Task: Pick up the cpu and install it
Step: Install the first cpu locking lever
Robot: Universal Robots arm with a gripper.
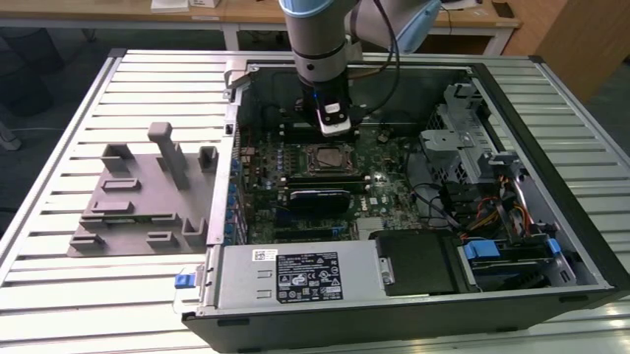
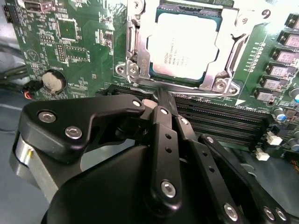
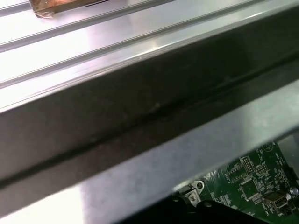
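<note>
Already seated: cpu [image 2: 186,45] in socket at twelve o'clock of gripper [image 2: 161,99], fingers together, empty. Light, stiff, fragile; grip by edges.

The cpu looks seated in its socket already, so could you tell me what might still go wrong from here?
1. The cpu lies in the socket frame, and the tool hangs close by its edge; a sideways drift might knock the frame or chip.
2. Memory slots sit directly under the tool's linkage, so a lower move could scrape them.
3. In the exterior view the arm reaches down inside the computer case; its cable might snag.
</note>
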